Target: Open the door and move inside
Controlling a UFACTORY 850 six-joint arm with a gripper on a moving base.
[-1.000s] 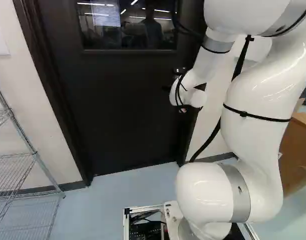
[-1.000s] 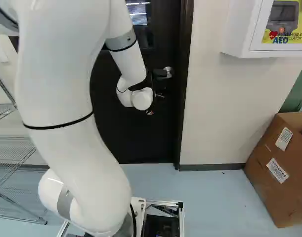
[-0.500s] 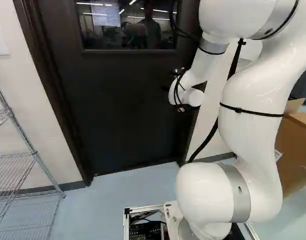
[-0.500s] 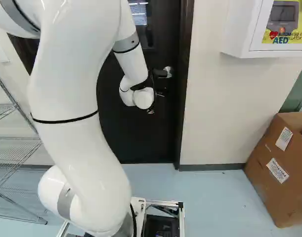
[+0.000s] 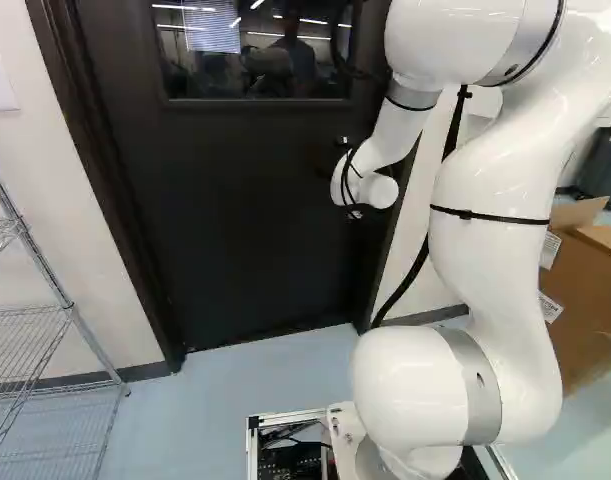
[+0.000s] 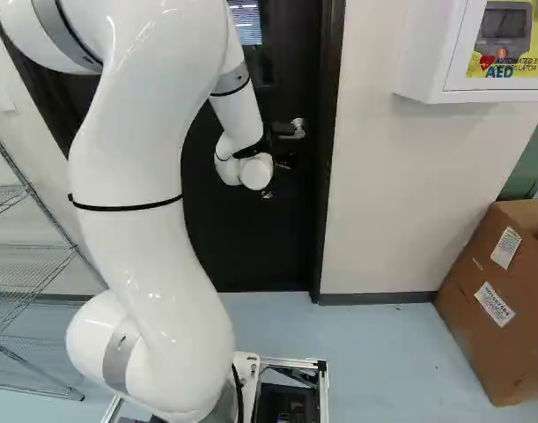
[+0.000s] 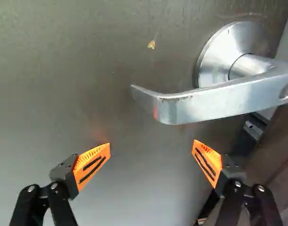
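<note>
While the base [image 6: 299, 363] is staying put, the arm [image 5: 495, 220] is reaching farther toward the closed door [image 5: 235, 200], so the hand [image 7: 151, 148] is drawing nearer the lever handle [image 7: 219, 101] (a sideways correction is probably still needing doing). Its fingers are standing wide, holding nothing, and the handle is waiting ahead, off to one side. I am counting one door, one handle, two orange pads [image 7: 104, 151], one wire rack [image 5: 70, 305], one cardboard box [image 6: 462, 308], one wall cabinet [image 6: 427, 53]

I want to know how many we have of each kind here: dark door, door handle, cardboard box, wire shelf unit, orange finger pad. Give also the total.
Dark door: 1
Door handle: 1
Cardboard box: 1
Wire shelf unit: 1
Orange finger pads: 2
Total: 6
</note>
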